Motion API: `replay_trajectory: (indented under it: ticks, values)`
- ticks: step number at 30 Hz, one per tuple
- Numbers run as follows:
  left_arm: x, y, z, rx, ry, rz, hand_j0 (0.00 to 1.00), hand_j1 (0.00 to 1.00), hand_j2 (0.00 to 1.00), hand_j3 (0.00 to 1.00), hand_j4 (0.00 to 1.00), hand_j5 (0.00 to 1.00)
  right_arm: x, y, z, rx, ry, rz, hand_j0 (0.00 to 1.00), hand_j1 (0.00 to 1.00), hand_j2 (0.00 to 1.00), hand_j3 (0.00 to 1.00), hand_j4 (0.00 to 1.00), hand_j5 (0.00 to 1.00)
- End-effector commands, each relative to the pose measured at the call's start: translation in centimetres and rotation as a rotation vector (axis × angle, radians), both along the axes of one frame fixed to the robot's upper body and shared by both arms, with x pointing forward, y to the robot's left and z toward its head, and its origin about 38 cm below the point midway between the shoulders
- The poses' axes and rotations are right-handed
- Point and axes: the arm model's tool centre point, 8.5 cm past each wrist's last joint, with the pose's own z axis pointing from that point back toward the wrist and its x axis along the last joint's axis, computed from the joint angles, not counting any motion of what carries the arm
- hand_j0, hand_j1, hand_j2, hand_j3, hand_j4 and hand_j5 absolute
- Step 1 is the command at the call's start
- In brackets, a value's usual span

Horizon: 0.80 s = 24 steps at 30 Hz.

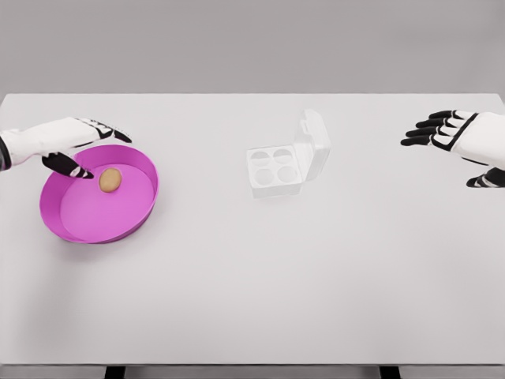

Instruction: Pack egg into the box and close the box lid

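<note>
Magenta round plastic tray (138, 217) holds the small brown egg (110, 180); left hand (83, 146), fingers apart, reaches for it. Next: pinch, carry to the open white box (286, 164).

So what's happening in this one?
The robot's left hand hovers open over the rim of the pink bowl, thumb near the egg lying inside it, not yet grasped. The white egg box sits mid-table with its lid up and all four cups empty. The right hand hangs open at the far right.
</note>
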Motion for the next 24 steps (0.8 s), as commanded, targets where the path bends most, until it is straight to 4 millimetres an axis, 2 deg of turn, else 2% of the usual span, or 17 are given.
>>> replay_trajectory:
  ticks: [1,5,11,18,20,24]
  values:
    - [-0.2,-0.1,1.0,-0.005,-0.02,-0.012,0.87,0.87,0.87,0.87,0.87,0.87,0.0,0.0,0.1,0.004,0.001,-0.001,1.0,1.0,1.0,1.0,1.0,1.0]
    - [-0.4,0.3,1.1,0.003,-0.018,-0.008,0.87,0.87,0.87,0.87,0.87,0.87,0.0,0.0,0.1,0.004,0.0,0.0,1.0,1.0,1.0,1.0,1.0,1.0]
    - [-0.9,-0.6,0.8,0.018,-0.021,-0.039,0.87,0.87,0.87,0.87,0.87,0.87,0.0,0.0,0.0,0.004,0.003,-0.001,1.0,1.0,1.0,1.0,1.0,1.0]
    - [-1.3,-0.5,-0.2,0.021,0.002,-0.036,0.86,0.86,0.86,0.86,0.86,0.86,0.0,0.2,0.0,0.016,-0.002,0.001,1.0,1.0,1.0,1.0,1.0,1.0]
    - [-1.8,-0.3,-1.2,0.022,0.024,-0.033,0.86,0.86,0.86,0.86,0.86,0.86,0.0,0.2,-0.3,0.019,0.004,0.001,1.0,1.0,1.0,1.0,1.0,1.0]
    - [-1.7,-0.1,-1.5,0.047,0.027,-0.027,0.86,0.86,0.86,0.86,0.86,0.86,-0.1,0.3,-0.7,0.022,0.015,0.004,1.0,1.0,1.0,1.0,1.0,1.0]
